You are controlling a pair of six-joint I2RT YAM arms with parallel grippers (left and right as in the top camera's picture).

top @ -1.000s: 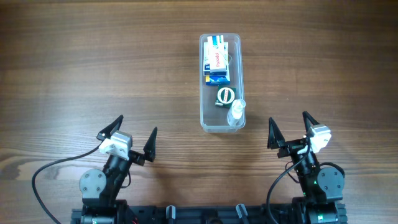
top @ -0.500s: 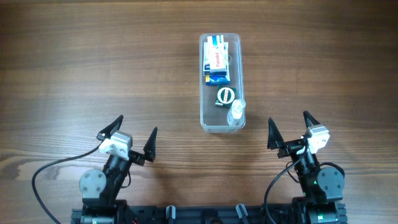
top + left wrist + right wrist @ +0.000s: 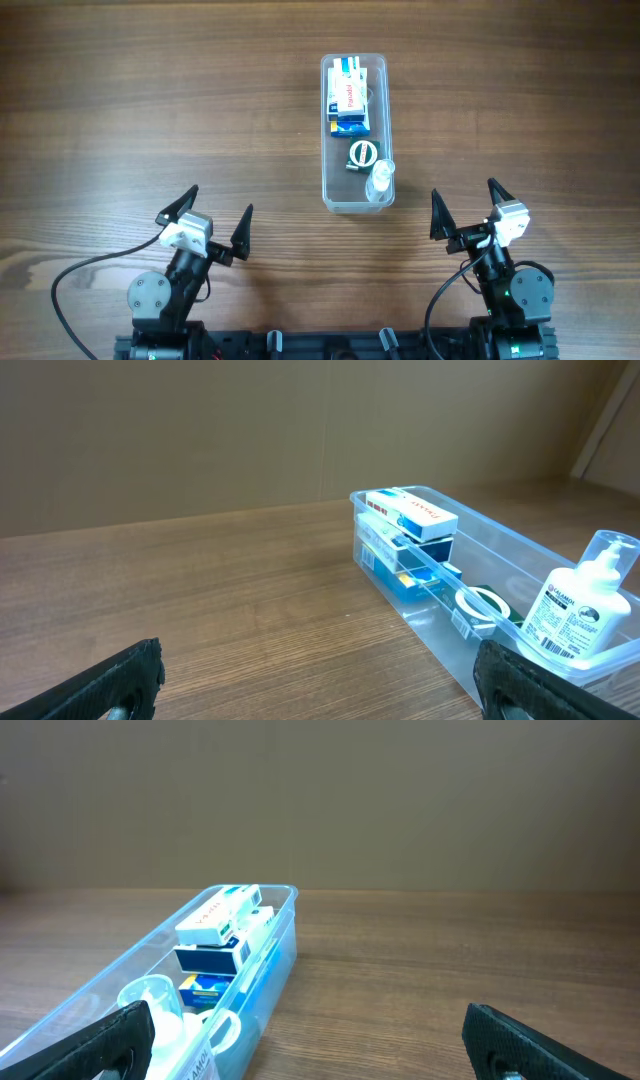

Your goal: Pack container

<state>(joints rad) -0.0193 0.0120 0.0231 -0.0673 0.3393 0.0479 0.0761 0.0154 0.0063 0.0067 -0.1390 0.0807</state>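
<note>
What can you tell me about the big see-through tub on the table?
The container is a long tub of clear plastic with rounded corners and no lid on. It sits flat on the wooden table, lengthwise away from the robot. Inside, small boxes are stacked at the far end, a white ring lies in the middle, and a pump bottle stands at the near end. Nothing else touches it.

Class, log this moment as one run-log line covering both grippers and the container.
left gripper: open, empty | right gripper: open, empty | container: holds stacked boxes, small roll, pump bottle
</note>
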